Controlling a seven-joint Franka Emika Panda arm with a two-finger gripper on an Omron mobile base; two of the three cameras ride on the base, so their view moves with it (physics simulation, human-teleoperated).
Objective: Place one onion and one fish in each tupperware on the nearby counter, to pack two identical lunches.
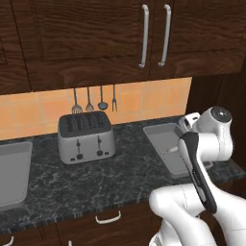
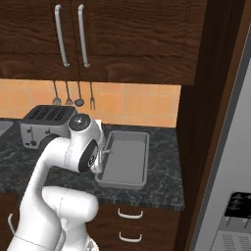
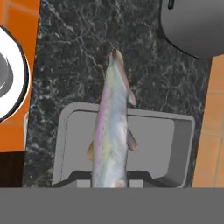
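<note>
A long silvery-pink fish [image 3: 111,131] hangs lengthwise in my gripper [image 3: 110,179], which is shut on its head end; its tail points away from the hand. Under the fish lies a grey tupperware [image 3: 181,144] on the dark speckled counter [image 3: 74,65], and the tail reaches past its far rim. This tray [image 1: 161,137] sits at the counter's right end, partly behind my arm, and its inside [image 2: 127,162] looks bare. A second grey tray [image 1: 12,173] lies at the far left. The onion is out of view.
A silver toaster [image 1: 86,137] stands on the counter between the two trays, with utensils [image 1: 93,101] hanging on the orange tiles behind it. Wooden cabinets hang above. A tall dark panel [image 2: 206,122] closes off the counter's right end.
</note>
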